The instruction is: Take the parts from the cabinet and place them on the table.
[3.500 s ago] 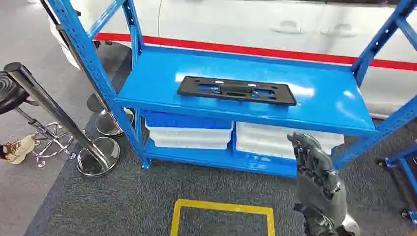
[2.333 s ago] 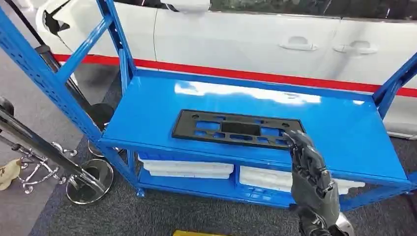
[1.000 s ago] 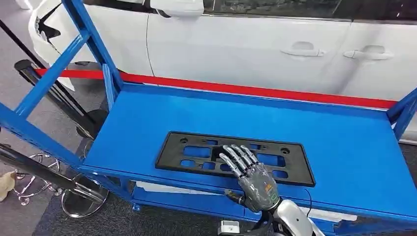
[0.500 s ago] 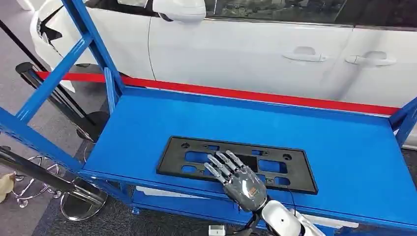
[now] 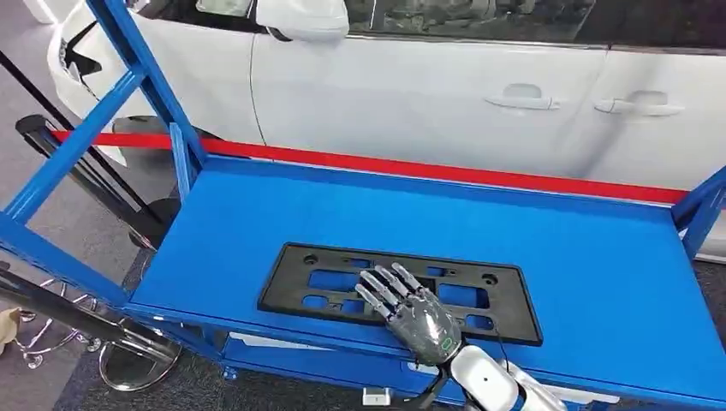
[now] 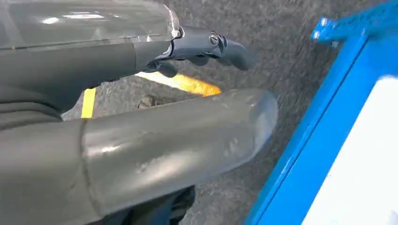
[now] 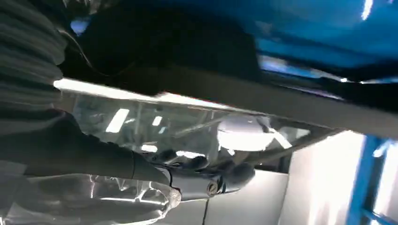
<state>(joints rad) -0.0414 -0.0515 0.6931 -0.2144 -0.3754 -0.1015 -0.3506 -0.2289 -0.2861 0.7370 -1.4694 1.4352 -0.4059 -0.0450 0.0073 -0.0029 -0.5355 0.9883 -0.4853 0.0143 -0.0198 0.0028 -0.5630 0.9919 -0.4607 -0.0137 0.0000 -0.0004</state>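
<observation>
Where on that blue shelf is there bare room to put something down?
The blue shelf is bare right of the black plate up to the right post, and along the strip between plate and back edge. The near middle is crowded: the right hand lies over the plate.

The right hand (image 5: 411,312) lies palm-down with fingers spread on the black panel (image 5: 342,278), its silver forearm reaching in over the panel's near edge. The left hand (image 6: 202,49) hangs with fingers extended, holding nothing.
</observation>
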